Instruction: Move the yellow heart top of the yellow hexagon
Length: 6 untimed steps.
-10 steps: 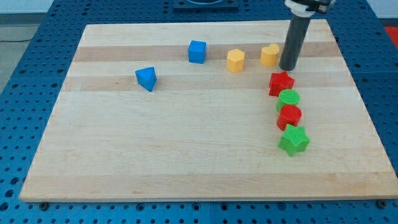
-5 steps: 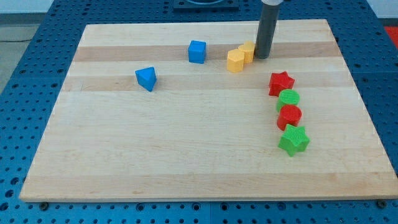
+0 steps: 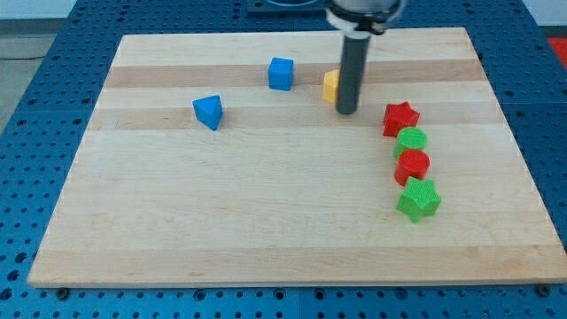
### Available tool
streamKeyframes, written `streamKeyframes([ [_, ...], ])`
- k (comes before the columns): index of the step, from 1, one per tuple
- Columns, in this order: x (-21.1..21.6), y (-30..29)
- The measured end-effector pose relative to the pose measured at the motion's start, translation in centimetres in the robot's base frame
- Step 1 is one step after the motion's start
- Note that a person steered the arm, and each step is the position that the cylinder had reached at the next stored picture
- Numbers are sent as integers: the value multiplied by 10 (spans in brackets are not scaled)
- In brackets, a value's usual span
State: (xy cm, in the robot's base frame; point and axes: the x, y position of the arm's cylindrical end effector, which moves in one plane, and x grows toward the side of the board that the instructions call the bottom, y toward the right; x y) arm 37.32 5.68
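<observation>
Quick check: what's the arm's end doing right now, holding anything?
No hand, only a rod: it holds nothing.
My tip is on the board, just right of a yellow block that the rod partly hides; contact cannot be told.

One yellow block (image 3: 330, 86) shows, mostly hidden, shape unclear, near the view's top.

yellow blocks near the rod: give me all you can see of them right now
Only a sliver of yellow block shows, at the view's left of the dark rod, which covers the rest. It looks like matte plastic and sits flat on the wooden board, near the view's top, right of the blue cube. Whether this is the heart, the hexagon or both cannot be told. My tip ends just below and to the right of it; contact cannot be judged.
</observation>
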Motion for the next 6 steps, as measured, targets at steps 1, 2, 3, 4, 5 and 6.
streamKeyframes([
  [1, 0, -45],
  [2, -5, -59],
  [3, -4, -14],
  [4, -3, 42],
  [5, -20, 60],
  [6, -55, 60],
])
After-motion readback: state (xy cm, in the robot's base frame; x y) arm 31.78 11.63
